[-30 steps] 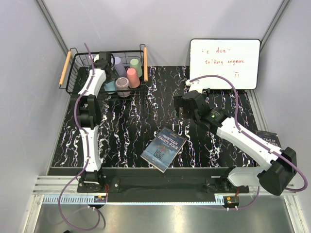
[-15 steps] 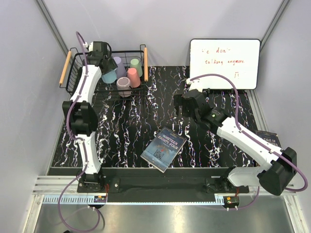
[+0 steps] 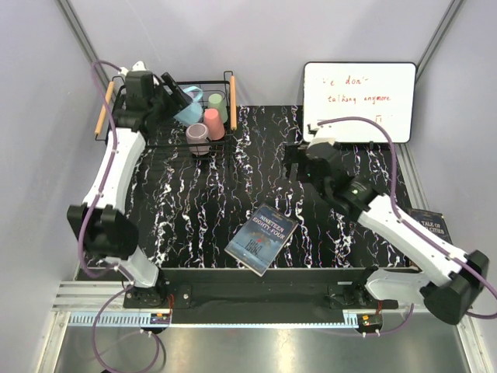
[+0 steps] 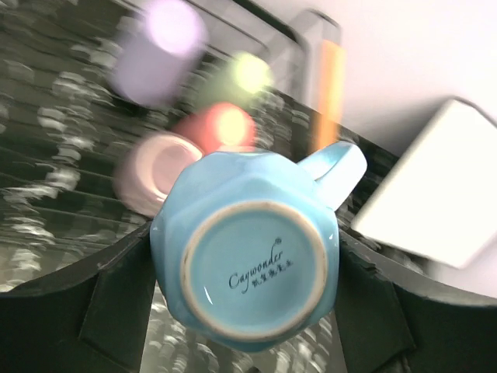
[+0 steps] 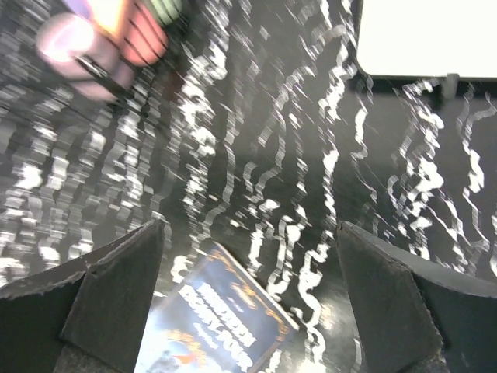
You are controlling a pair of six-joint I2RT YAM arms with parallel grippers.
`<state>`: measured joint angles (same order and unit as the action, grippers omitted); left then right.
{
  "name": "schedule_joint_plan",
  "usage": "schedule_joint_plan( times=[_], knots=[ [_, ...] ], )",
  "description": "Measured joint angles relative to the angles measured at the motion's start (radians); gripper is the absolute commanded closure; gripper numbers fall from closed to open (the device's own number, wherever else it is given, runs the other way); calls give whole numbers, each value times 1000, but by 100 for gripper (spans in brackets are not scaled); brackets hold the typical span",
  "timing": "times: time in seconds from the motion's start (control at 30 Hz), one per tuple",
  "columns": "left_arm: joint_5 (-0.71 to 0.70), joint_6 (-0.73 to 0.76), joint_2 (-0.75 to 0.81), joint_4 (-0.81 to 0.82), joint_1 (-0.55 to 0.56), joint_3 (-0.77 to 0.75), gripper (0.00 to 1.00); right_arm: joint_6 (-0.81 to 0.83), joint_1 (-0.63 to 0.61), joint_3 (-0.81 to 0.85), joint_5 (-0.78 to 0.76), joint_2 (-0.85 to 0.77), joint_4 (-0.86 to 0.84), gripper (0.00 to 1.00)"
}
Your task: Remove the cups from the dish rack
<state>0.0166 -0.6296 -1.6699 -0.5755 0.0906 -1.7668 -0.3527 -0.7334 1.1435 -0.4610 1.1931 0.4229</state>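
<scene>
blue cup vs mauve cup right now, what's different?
The blue cup is clamped in the left gripper, tilted above the dish rack. The mauve cup sits in the rack, ungripped. The blue cup has a side handle, and the mauve cup shows none. Both are small pastel cups.

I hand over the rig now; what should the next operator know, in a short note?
Left gripper: shut on the blue cup, held above the rack.
Right gripper: open, empty, over the table.
In the rack: lilac cup, green cup, pink cup, mauve cup.
Done: no cup set on the table yet.
To do: put down the blue cup, then unload the other four.
</scene>
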Motion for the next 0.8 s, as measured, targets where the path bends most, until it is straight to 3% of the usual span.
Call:
schedule_joint_plan(
  times=[0.17,0.37,0.6,0.8],
  knots=[
    [207,-103,239,234,2,364,100,-37,0,-79,86,-135,-128,2],
    [407,-245,412,556,16,698,100,-155,0,-239,262,-251,-355,4],
    [549,-399,521,874,74,914,100,-340,0,-376,490,-257,-644,5],
    [616,-504,572,1072,153,1012,100,-449,0,-445,632,-257,-872,6]
  ],
)
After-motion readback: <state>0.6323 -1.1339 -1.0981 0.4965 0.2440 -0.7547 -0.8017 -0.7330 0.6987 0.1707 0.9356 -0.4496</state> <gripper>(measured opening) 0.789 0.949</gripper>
